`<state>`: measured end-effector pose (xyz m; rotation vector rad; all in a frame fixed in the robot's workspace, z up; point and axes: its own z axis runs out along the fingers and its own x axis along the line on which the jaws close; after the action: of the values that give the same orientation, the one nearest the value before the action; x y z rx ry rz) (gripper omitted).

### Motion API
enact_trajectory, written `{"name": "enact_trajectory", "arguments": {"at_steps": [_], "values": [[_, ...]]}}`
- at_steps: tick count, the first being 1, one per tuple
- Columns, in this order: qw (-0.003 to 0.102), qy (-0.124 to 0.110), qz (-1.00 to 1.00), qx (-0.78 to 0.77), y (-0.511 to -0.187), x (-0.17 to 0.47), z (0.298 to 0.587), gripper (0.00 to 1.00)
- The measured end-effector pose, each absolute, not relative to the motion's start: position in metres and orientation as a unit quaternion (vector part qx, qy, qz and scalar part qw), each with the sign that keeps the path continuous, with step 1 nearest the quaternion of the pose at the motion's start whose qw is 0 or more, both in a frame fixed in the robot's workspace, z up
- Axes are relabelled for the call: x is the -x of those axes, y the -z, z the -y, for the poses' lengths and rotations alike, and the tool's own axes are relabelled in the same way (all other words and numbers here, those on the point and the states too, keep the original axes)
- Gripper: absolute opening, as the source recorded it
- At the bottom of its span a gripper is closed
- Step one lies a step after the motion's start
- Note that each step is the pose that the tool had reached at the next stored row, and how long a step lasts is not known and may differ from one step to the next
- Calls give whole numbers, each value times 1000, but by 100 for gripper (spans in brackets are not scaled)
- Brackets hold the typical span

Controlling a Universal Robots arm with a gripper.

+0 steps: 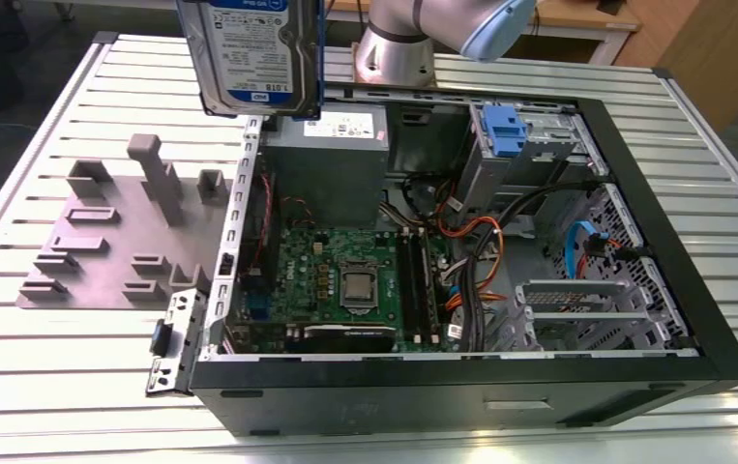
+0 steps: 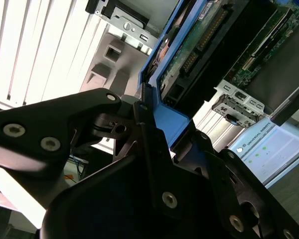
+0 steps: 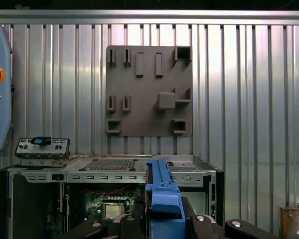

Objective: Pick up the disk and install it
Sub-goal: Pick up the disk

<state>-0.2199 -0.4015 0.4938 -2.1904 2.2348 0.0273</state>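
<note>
The disk [image 1: 250, 53] is hanging in the air at the top of the exterior view, standing on edge with its white-and-blue label facing the camera. In that view it is appearing over the far corner of the open computer case [image 1: 678, 319], just above the grey power supply [image 1: 330, 159].

In the second wrist view the gripper [image 2: 164, 132] is clamping the disk's blue carrier bracket. Its black fingers [image 2: 147, 142] are pressing against the plastic from either side, parted only as far as the bracket's thickness, and the drive's circuit-board underside is stretching away beyond them. In the first wrist view the blue bracket is showing edge-on, rising from between the two fingers.

Inside the case the green motherboard [image 1: 342, 275] is lying flat beside a bundle of coloured cables [image 1: 479, 242]. A grey fixture plate [image 1: 110, 232] with raised blocks is resting on the slatted metal table [image 1: 33, 387], just beside the case on the exterior view's left. The robot arm [image 1: 401, 43] is standing behind the case.
</note>
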Motion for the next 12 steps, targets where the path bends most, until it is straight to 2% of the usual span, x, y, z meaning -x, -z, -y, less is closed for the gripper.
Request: {"name": "enact_trajectory", "arguments": {"at_steps": [12], "values": [[6,-9,-714,700,-494,204,401,36]]}}
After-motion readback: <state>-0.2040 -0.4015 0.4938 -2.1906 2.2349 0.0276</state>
